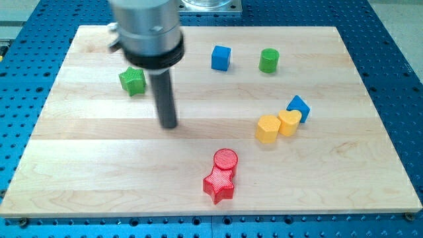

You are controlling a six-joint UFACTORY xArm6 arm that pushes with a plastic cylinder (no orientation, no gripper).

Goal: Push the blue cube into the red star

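The blue cube (pixel 221 57) sits near the view's top, a little right of centre. The red star (pixel 219 184) lies near the view's bottom centre, touching a red cylinder (pixel 225 159) just above it. My tip (pixel 169 124) rests on the board left of centre, well left of and below the blue cube, and above-left of the red star. It touches no block.
A green cylinder (pixel 269 60) stands right of the blue cube. A green star-like block (pixel 132 80) lies left of the rod. A yellow hexagon (pixel 268 129), a yellow heart (pixel 289 122) and a second blue block (pixel 299 106) cluster at the right. The wooden board (pixel 79 165) lies on a blue perforated table.
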